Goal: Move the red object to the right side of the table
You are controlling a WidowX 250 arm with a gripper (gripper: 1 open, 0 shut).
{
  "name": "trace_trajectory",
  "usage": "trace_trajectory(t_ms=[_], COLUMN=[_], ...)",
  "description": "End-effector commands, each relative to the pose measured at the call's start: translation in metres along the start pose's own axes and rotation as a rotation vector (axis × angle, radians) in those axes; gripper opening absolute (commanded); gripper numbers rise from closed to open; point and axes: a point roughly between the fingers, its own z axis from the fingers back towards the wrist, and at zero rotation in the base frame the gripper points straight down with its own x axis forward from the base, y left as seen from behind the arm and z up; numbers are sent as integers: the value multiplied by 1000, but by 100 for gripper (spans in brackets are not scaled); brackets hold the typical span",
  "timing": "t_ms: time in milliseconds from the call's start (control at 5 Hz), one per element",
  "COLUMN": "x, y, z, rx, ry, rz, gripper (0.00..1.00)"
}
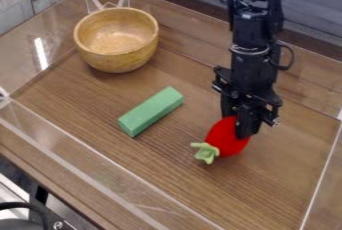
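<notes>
**Strawberry's pinched, just needs a ride to the right**

So the gripper [249,126] is pointing nearly straight down with its fingers clamped on the top of the red object [227,139], a little strawberry toy. It sits on the table [94,104] toward the front right, directly under the fingers, so nothing to reach for. Its long axis runs diagonally, leafy green cap sticking out toward the front left, red body tucked under the jaws. The green block [150,111] lies near on its left, the wooden bowl [116,40] well apart at the back left. My guess: open tabletop on the right, so carry it that way.
</notes>
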Motion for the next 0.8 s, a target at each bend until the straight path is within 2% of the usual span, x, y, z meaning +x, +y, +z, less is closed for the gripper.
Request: trace_trajectory(t_ms=[0,600], x=[1,2], y=[2,3], z=[7,5], rx=[0,-11], ry=[-30,-31], rz=[1,8], gripper=[0,0])
